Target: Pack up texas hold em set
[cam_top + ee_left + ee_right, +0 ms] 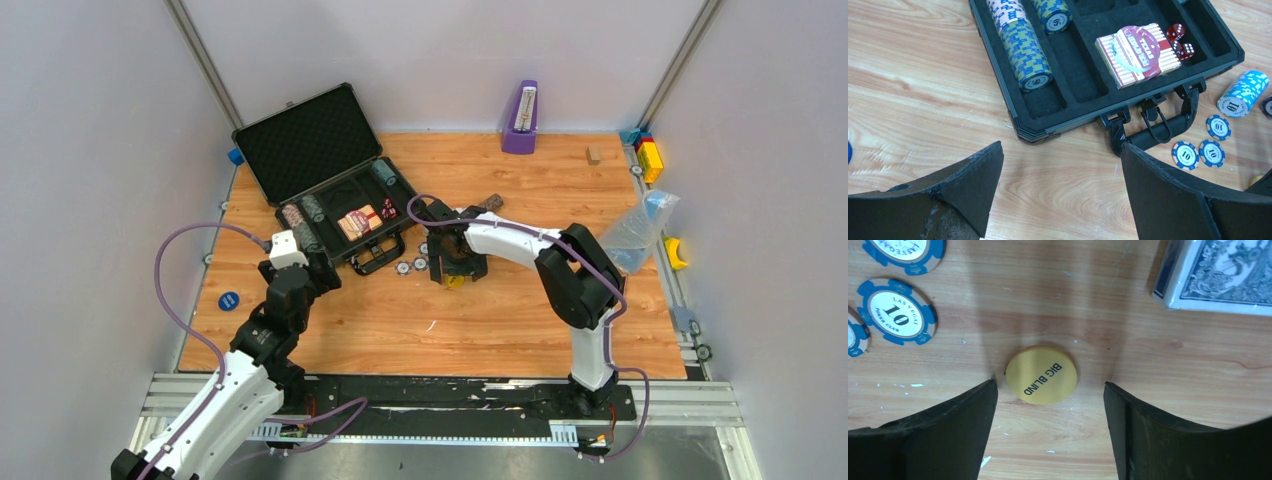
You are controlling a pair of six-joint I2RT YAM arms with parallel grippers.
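The open dark grey briefcase [330, 190] lies at the back left, also in the left wrist view [1083, 95]. It holds striped chip rolls [1020, 45], a red card deck [1138, 54] and red dice [1180, 40]. Loose blue chips [1198, 150] and a blue chip roll [1243, 93] lie by its handle. My left gripper [1060, 160] is open and empty above bare wood, just in front of the case corner. My right gripper [1050, 390] is open, low over a yellow "BIG BLIND" button [1042, 374]. A blue card deck [1218, 275] and blue chips [896, 317] lie nearby.
A purple metronome [520, 120] stands at the back wall. Coloured toy blocks [648, 155] and a clear plastic bag [638, 232] sit along the right edge. A blue disc [228, 300] lies at the left. A small wooden block [593, 155] lies at the back right.
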